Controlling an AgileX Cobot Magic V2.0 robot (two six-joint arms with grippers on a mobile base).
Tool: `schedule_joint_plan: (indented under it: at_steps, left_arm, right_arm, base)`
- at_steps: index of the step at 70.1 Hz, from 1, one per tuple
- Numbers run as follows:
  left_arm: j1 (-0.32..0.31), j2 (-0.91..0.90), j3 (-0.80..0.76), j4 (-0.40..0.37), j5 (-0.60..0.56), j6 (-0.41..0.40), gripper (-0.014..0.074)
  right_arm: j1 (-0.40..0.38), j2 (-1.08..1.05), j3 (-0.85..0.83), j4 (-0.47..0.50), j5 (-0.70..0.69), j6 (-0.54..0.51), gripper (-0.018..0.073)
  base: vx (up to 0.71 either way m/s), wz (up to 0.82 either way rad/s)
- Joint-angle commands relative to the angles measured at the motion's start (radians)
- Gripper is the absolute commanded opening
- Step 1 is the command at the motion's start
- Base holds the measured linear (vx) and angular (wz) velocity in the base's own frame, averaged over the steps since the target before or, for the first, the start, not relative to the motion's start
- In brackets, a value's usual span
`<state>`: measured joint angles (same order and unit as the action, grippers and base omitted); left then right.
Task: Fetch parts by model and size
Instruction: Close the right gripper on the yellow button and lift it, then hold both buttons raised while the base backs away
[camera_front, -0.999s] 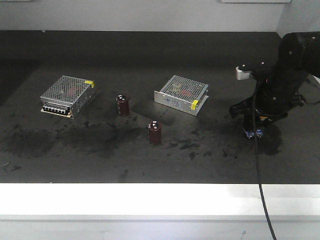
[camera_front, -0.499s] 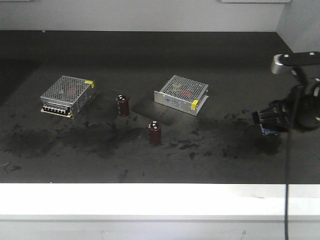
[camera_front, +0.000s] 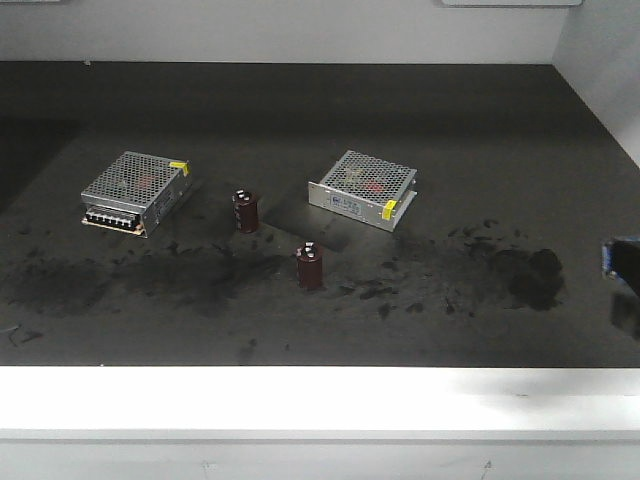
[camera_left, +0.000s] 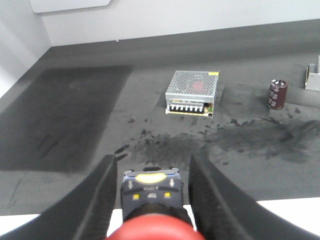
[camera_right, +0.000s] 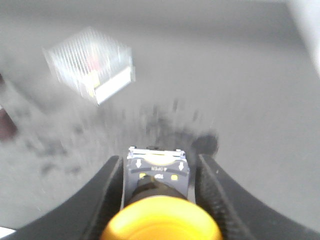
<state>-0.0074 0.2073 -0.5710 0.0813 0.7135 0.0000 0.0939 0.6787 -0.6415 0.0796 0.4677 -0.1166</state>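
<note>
Red-capped push-button switch (camera_left: 152, 222) clamped in the left jaws, yellow-capped push-button switch (camera_right: 159, 202) in the right jaws. Each is gripped across its contact base, cap wristward, presumably for steady carriage above the worktop (camera_left: 75, 115).

We see a matt black tabletop (camera_front: 300, 110), smudged and scuffed. The two boxes (camera_front: 135, 185) (camera_front: 362, 187) are perforated bare silver metal. The capacitors (camera_front: 246, 211) (camera_front: 310, 266) wear glossy dark red sleeves. The red switch (camera_left: 152, 200) and yellow switch (camera_right: 159, 200) have smooth plastic caps.
</note>
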Motion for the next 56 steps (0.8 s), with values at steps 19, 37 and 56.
schedule_joint_plan:
  at_steps: [19,37,56]
  left_arm:
    - [0.000,0.012,-0.022,0.001,-0.099,-0.006,-0.0007]
    - [0.000,0.012,-0.022,0.001,-0.090,-0.006,-0.0007]
    - [0.000,0.012,-0.022,0.002,-0.083,-0.006,-0.0007]
  right_arm:
    - [-0.005,-0.405,0.153,0.003,-0.129,-0.023,-0.0008]
    - [-0.005,-0.574,0.176,0.003,-0.085,-0.023,-0.0008]
    - [-0.005,-0.578,0.176,0.002,-0.092,-0.023,-0.0008]
  base:
    - [0.00,0.00]
    - [0.00,0.00]
    - [0.00,0.00]
